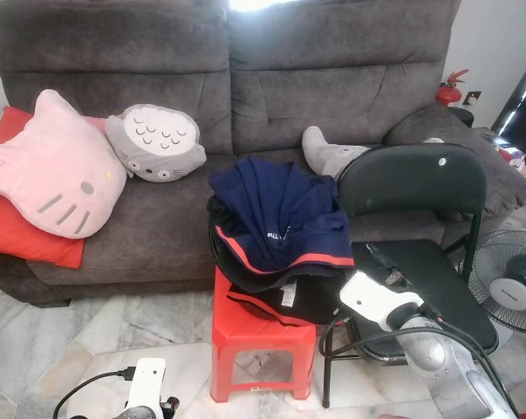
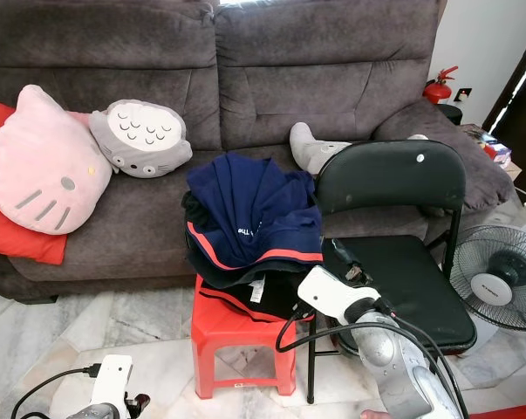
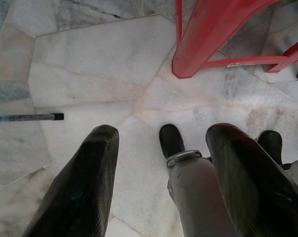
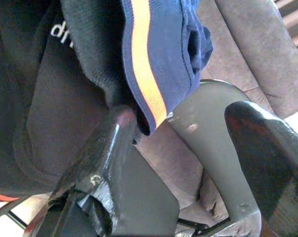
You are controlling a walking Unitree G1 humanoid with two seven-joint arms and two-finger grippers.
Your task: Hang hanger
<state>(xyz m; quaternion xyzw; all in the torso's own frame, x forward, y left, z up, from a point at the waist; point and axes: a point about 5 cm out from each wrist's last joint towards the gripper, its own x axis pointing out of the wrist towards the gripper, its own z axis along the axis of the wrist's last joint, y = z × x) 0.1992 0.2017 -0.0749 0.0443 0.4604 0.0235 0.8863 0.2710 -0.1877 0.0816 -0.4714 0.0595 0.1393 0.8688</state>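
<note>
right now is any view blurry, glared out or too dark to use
Left eye view: sharp, evenly lit; window glare blows out above the grey fabric sofa. Left wrist view: bright, with the pale marble floor crisp and the open left gripper fingers soft. Right wrist view: dimmer, with the open right gripper blurred before the navy orange-striped garment.

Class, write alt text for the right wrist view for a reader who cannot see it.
The right gripper, open, reaches toward the edge of dark clothes trimmed with an orange stripe. Behind it are a black folding chair and a grey sofa.
</note>
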